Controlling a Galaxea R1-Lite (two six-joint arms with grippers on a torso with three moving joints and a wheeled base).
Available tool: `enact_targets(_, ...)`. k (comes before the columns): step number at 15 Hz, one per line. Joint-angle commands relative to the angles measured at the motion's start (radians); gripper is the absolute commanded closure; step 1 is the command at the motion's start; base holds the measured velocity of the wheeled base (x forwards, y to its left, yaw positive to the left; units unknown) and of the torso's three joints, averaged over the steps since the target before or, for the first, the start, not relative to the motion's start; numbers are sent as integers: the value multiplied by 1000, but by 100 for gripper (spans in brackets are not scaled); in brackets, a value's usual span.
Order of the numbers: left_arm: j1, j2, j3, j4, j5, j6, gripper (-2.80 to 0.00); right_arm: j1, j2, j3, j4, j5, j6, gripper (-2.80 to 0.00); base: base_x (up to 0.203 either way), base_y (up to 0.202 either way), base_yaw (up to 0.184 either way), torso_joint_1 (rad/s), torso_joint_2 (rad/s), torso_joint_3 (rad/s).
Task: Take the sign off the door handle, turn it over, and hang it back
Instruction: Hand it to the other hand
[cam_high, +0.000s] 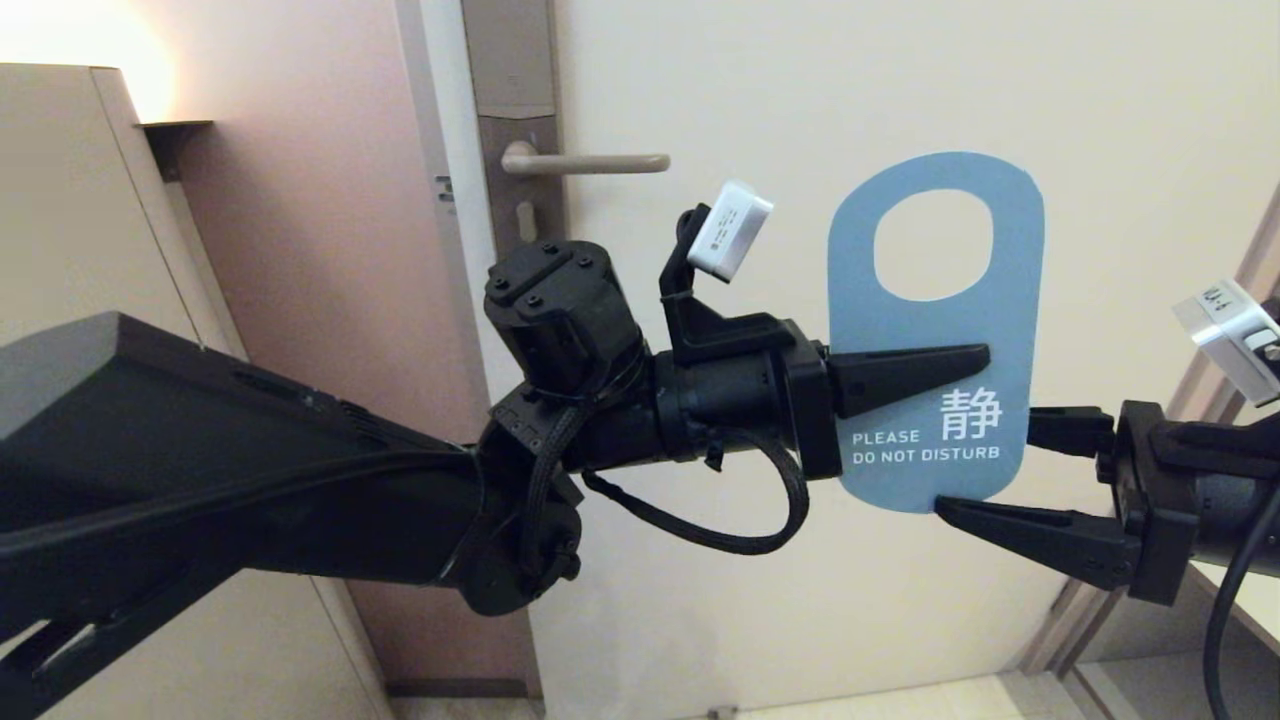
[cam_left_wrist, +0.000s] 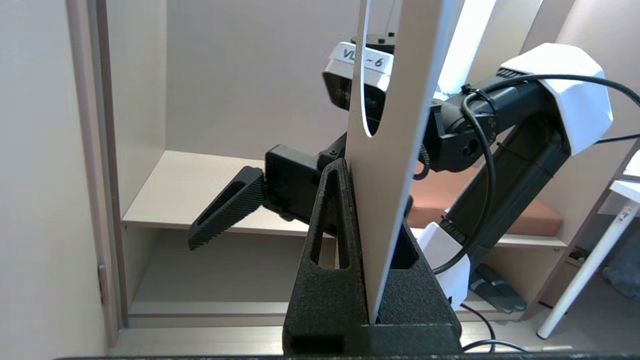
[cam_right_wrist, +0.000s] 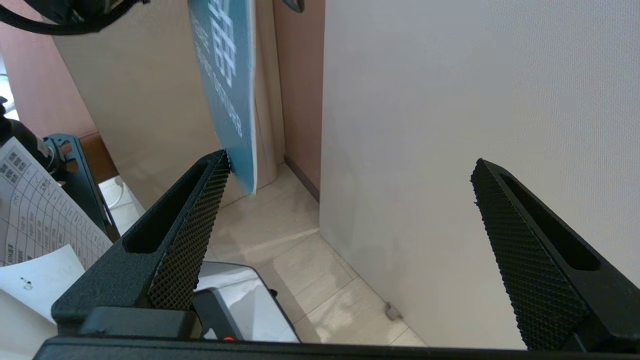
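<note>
Head view: the left end effector (cam_high: 985, 352) pinches the sign (cam_high: 935, 330) mid-body, blue "Please Do Not Disturb" face toward us, out in front of the door and well right of the bare door handle (cam_high: 590, 162); the right end effector (cam_high: 985, 465) gapes wide at its lower edge. Left wrist view: the sign (cam_left_wrist: 395, 165), edge-on, sits clamped between the fingers (cam_left_wrist: 327, 240). Right wrist view: wide-open fingers (cam_right_wrist: 187, 235), the sign (cam_right_wrist: 230, 90) at one tip. It looks thin, light and fairly stiff; best gripped on the solid part below the hole.
</note>
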Motion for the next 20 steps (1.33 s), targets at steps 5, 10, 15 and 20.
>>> enact_targets(5, -10, 34, -6, -8, -5, -3, 0, 0, -3, 2, -2, 4, -10, -280, 0, 0, 0, 0, 0, 0)
enact_targets(10, -10, 60, -30, -9, -4, -3, 0, 25, -4, 2, -2, 4, -23, -280, 0, 0, 0, 0, 0, 0)
enact_targets(15, -19, 86, -71, -9, -4, -3, 0, 30, -7, -4, -2, 3, -21, -280, 0, 0, 0, 0, 0, 0)
enact_targets(20, -24, 92, -83, -10, -4, -3, 0, 30, -15, -6, -2, 4, -23, -280, 0, 0, 0, 0, 0, 0)
